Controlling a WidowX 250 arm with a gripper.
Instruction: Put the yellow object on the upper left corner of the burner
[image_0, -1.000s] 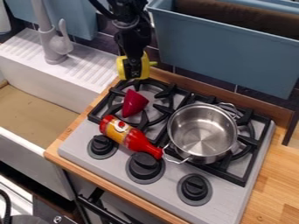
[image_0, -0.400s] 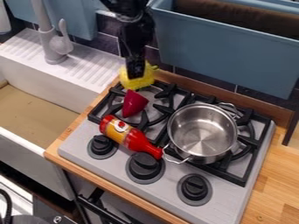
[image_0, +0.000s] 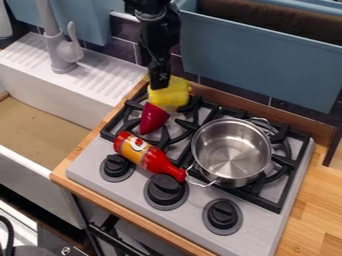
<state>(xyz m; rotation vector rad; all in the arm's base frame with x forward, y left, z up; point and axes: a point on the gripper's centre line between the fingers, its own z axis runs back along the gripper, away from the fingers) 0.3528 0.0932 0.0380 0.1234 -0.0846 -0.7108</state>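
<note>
My black gripper (image_0: 159, 84) hangs over the back left of the stove, at the upper left part of the left burner (image_0: 175, 134). Right at its tips is the yellow object (image_0: 171, 94), partly covered by the gripper, over the burner's back edge. Whether the object rests on the grate or hangs just above it, I cannot tell. How the gripper holds it is hidden.
A dark red cone-like object (image_0: 153, 118) lies on the left burner just in front of the yellow one. A red and yellow bottle (image_0: 148, 157) lies in front. To the right stands a metal pot (image_0: 231, 152); behind are blue bins (image_0: 260, 60).
The gripper has hardly moved, but the yellow object has moved right and a little toward the front. The yellow object has also turned. Cone, bottle and pot have stayed put.
</note>
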